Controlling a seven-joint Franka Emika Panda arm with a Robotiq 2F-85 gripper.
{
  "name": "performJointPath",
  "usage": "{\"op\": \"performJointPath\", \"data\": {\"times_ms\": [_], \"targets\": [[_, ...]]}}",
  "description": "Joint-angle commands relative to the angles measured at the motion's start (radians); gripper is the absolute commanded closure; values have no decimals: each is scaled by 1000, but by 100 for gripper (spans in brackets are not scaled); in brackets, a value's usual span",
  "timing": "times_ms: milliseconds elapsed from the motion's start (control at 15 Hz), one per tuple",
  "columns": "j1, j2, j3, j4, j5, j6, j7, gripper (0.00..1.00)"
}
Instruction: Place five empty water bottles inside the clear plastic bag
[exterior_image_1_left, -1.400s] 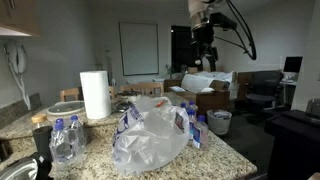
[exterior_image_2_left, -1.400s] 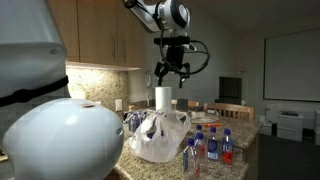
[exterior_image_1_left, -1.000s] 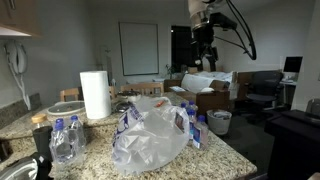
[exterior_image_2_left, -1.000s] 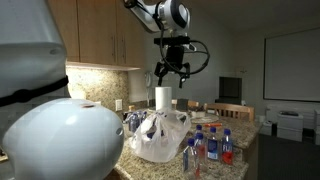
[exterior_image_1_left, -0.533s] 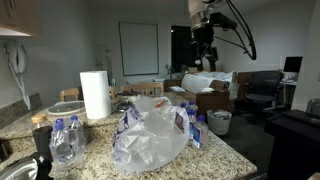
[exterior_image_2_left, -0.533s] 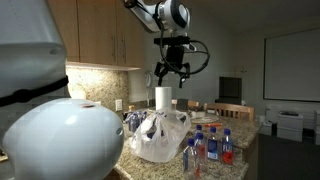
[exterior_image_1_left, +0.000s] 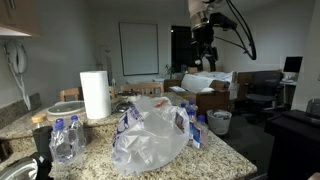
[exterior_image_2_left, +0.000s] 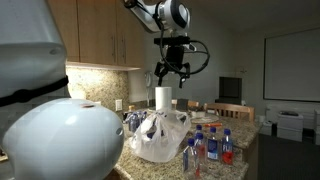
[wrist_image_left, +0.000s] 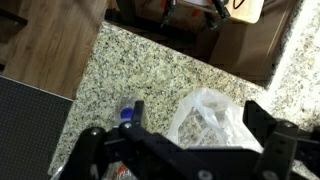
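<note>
- In an exterior view, the gripper (exterior_image_1_left: 205, 62) hangs high above the counter (exterior_image_1_left: 222, 150), likely for overview; loose bottles (exterior_image_1_left: 64, 136) wait near the bag (exterior_image_1_left: 150, 135).
- In an exterior view, the bag (exterior_image_2_left: 158, 135) slumps mid-counter, more bottles (exterior_image_2_left: 212, 146) alongside.
- In the wrist view, the jaws are spread and empty above the bag (wrist_image_left: 215, 122).

1. No word, brand or number can be read in any view.
2. The water bottles (exterior_image_2_left: 212, 146) standing right of the clear plastic bag (exterior_image_2_left: 160, 135) carry blue-and-white labels, but their print is too small to make out.
3. Blue label patches show through the bag in both exterior views, all of them blurred.
</note>
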Motion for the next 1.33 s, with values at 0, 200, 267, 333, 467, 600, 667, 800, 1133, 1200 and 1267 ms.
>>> {"op": "performJointPath", "data": {"times_ms": [0, 200, 267, 333, 467, 600, 667, 800, 1133, 1200, 1267], "targets": [[-11, 11, -2, -25, 34, 40, -17, 0], [-25, 38, -10, -57, 42, 137, 4, 0], [-31, 53, -12, -69, 35, 200, 12, 0], [-40, 87, -16, -66, 26, 258, 21, 0], [-57, 137, -25, -68, 26, 373, 37, 0], [-69, 183, -32, -72, 36, 456, 53, 0], [-77, 199, -37, -75, 34, 496, 53, 0], [-90, 230, -43, -51, 24, 516, 59, 0], [-89, 218, -44, -62, 54, 515, 8, 0], [-88, 212, -45, -81, 83, 541, -11, 0], [-88, 217, -47, -97, 122, 572, -22, 0]]}}
